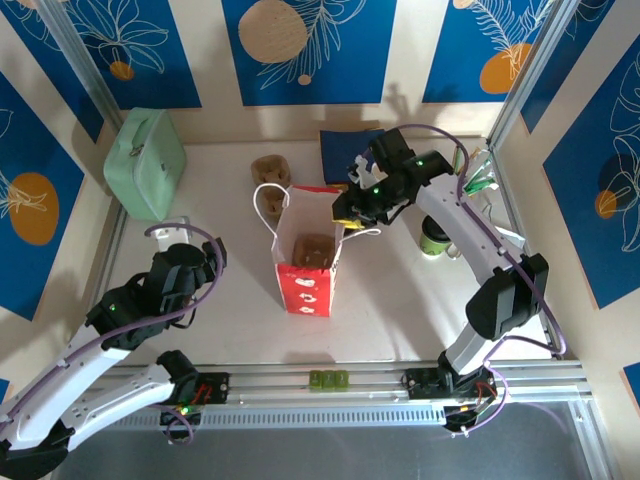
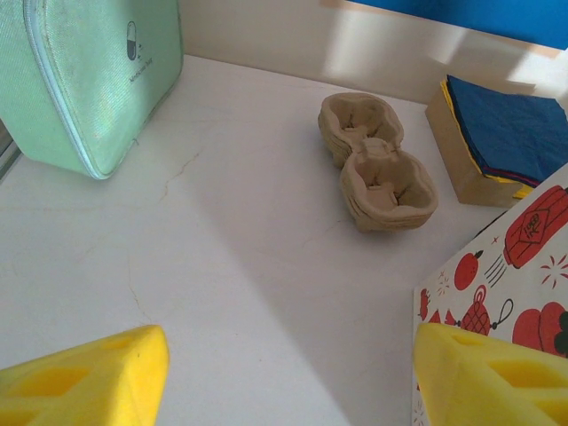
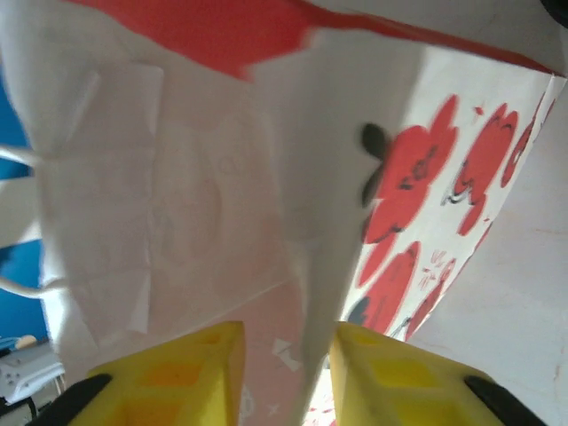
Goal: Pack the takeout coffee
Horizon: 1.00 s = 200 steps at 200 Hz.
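Note:
A red-and-white paper bag stands open mid-table with a brown cardboard carrier inside. My right gripper is at the bag's right rim. In the right wrist view its yellow fingers straddle the bag's wall with gaps on both sides, so the right gripper is open. A small cup with a dark top, apparently the takeout coffee, stands right of the bag, partly behind the right arm. My left gripper is open and empty over bare table left of the bag.
A mint-green zip case leans at the back left. A second cardboard carrier and a stack of blue napkins sit behind the bag. More cups and sticks crowd the right wall.

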Tool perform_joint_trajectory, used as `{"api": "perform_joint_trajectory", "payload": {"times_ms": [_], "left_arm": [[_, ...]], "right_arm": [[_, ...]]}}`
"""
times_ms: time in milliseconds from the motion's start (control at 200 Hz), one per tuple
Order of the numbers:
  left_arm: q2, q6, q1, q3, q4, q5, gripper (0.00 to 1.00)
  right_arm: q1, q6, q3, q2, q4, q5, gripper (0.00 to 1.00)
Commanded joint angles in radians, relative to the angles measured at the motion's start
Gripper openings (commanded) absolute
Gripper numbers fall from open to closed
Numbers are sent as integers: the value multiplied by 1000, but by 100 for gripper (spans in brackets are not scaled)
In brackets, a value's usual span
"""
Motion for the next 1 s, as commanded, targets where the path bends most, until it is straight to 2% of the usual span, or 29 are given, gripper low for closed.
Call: {"api": "perform_joint_trajectory", "payload": {"times_ms": [0,170,400,490,680,765,870,995], "left_arm": [[-13,-8,9,-4,-18,-9,73],[-17,19,9,-15,6,29,74],[22,173,9,-87,142,283,74],[32,188,8,-133,187,350,73],[30,189,8,-251,307,474,69],[30,178,8,-300,364,523,67],[34,157,9,-342,409,557,66],[31,145,6,-378,448,576,64]], "right_arm": [[-7,-59,81,16,-90,49,38],[-26,-73,152,8,-142,115,44],[-34,-94,250,-60,-200,242,59],[-43,-116,211,-130,-164,279,72],[-59,-151,-15,-333,5,403,100],[-91,-146,-102,-417,55,445,99],[-180,-126,-179,-487,66,445,99],[-345,-110,-264,-552,81,279,99]]}}
